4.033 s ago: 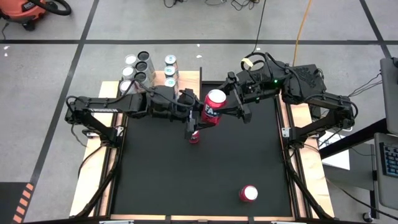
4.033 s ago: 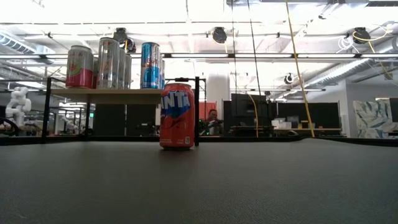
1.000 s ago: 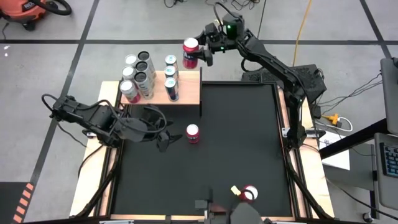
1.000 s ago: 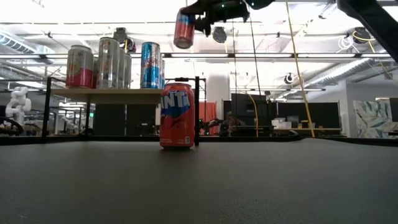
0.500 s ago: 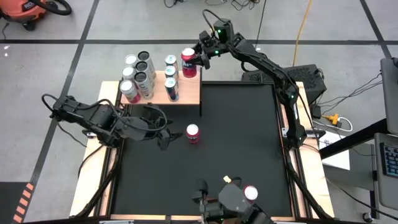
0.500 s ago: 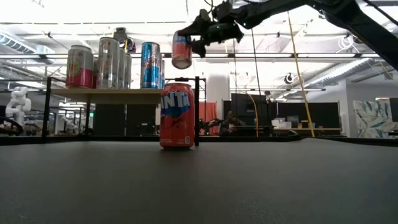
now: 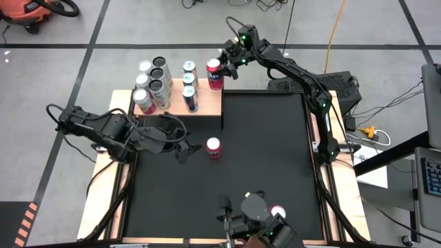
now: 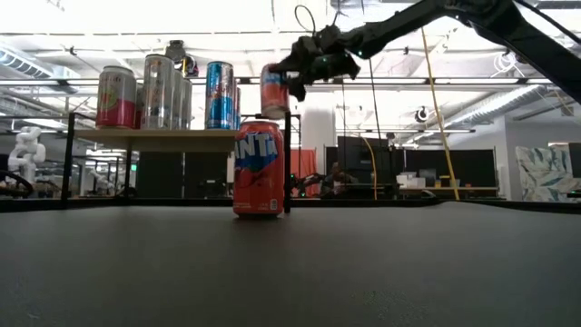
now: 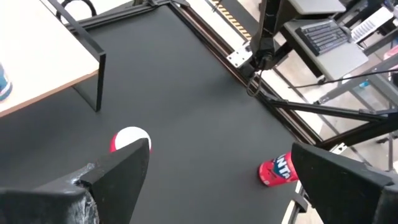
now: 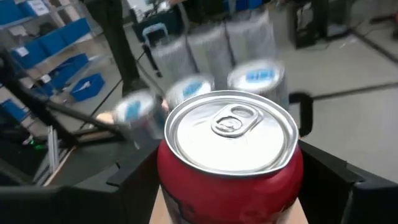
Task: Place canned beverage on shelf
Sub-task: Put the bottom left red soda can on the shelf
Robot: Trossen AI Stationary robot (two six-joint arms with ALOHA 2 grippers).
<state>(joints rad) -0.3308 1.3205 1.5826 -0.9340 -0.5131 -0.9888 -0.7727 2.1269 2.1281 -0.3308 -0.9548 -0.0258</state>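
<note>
The shelf (image 7: 207, 100), a pale wood board on thin black supports (image 8: 154, 138), stands at the table's far left with several cans on it. My right gripper (image 7: 220, 67) reaches in from the far right, shut on a red canned beverage (image 7: 215, 72) held over the shelf's far right corner; the low view shows this can (image 8: 274, 91) a little above board level. A second red can (image 7: 214, 147) stands upright on the black mat. My left gripper (image 7: 182, 142) hangs open just left of it, touching nothing. My right gripper pinches the red can's side wall (image 10: 180, 186) between its two fingers (image 10: 134, 177), one on each side below the rim. The fingers come nearly level from the table's far right. The can stands upright, silver top (image 10: 231, 134) up, lifted clear of the board.
A third red can (image 9: 278, 171) stands upright near the mat's front edge (image 7: 277, 211), beside a dark device (image 7: 258, 224). The cans on the shelf (image 7: 155, 83) crowd its left and middle. A black upright (image 8: 288, 163) marks the shelf's right end.
My right gripper has come down and toward the shelf with the red can, from over the mat to over the board's far right corner. The can, tilted before, now stands upright and much lower.
</note>
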